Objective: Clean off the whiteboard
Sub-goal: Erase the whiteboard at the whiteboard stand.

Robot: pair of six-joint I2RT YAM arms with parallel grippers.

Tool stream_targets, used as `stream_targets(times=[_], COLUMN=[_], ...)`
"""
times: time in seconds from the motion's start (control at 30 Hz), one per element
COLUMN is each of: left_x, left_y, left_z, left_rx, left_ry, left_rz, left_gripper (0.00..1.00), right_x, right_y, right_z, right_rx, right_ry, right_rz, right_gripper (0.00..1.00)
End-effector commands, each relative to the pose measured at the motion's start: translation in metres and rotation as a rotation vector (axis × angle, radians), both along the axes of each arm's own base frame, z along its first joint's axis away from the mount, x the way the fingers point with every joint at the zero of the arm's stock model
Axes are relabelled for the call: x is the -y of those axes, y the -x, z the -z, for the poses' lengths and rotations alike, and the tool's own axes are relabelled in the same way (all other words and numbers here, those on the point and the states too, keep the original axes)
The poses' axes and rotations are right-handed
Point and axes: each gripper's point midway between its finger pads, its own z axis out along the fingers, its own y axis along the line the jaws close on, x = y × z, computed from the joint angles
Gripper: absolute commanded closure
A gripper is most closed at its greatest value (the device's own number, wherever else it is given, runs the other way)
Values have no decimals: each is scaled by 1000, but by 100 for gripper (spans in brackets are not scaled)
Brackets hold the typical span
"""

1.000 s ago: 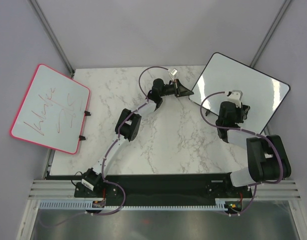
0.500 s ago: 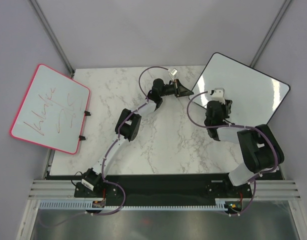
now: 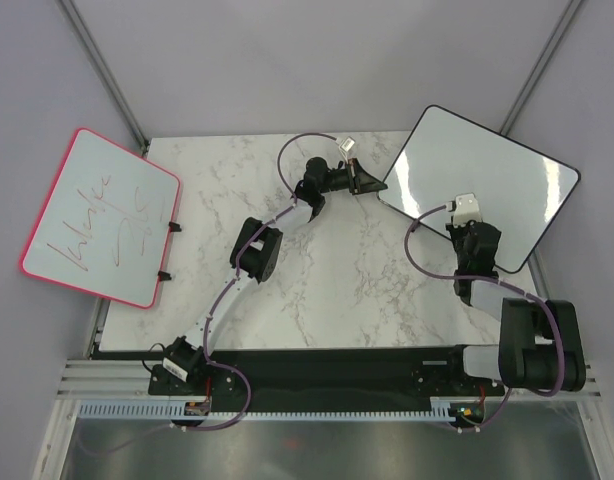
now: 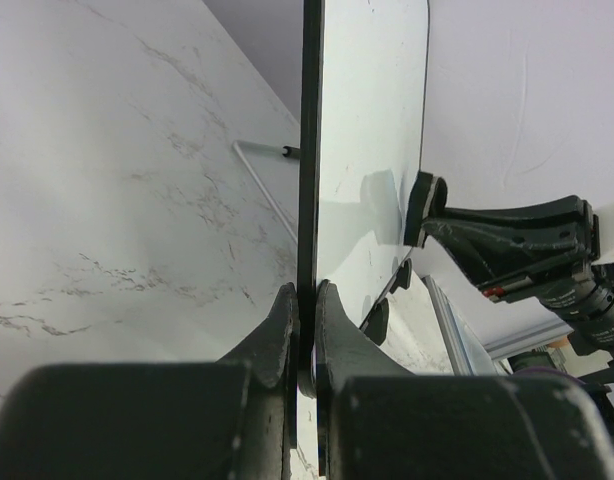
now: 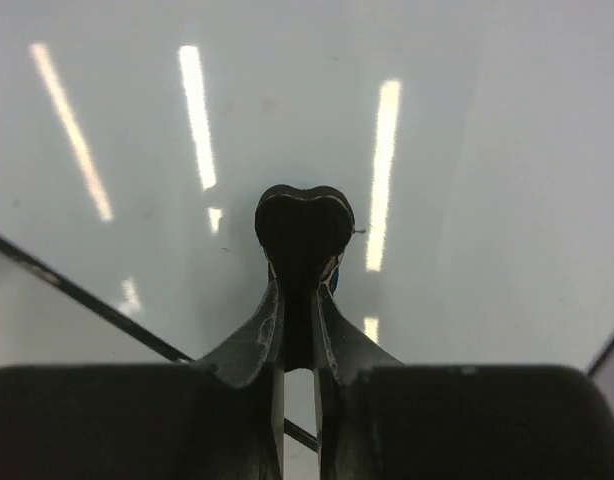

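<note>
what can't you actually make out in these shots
- Dark pad in the right tool: the right wrist view shows only a silhouette, and in the top view the wrist covers it.
- Whiteboard face under the right arm: hidden in the top view, so I cannot tell if ink is left there.
- Writing on the pink-framed board: too small to read in the top view.

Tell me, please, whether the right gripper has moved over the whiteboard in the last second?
Yes. The right gripper, shut on a black pad, swung left across the whiteboard, then back right, ending nearer the board's near edge.
</note>
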Motion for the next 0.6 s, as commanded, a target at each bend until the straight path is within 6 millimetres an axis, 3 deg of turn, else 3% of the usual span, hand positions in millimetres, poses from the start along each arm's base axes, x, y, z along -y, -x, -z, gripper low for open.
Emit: stream_targets(times=[0.0, 0.07, 0.17, 0.2, 0.3, 0.4, 0.57], left_x=[14, 14, 14, 14, 14, 14, 14], left_y=[8, 9, 9, 9, 8, 9, 8], left_z=[-23, -22, -22, -23, -23, -23, -23], left_rx=[65, 61, 59, 62, 62, 64, 62], left_ry=[46, 45, 46, 48, 47, 46, 47], left_rz=[6, 6, 7, 7, 6, 8, 5], left_gripper=[98, 98, 98, 98, 98, 98, 98], right_x=[-62, -64, -33, -12, 11, 13, 37], right_y=[-17, -21, -22, -19, -20, -32, -34], right_z=[14, 18, 14, 11, 3, -6, -45], right_rx=[-99, -138, -117, -102, -68, -22, 122], right_ry=[-4, -12, -1, 9, 21, 4, 82], right_rz=[-432, -454, -357, -305, -240, -232, -107], right_gripper=[100, 100, 100, 100, 100, 100, 100])
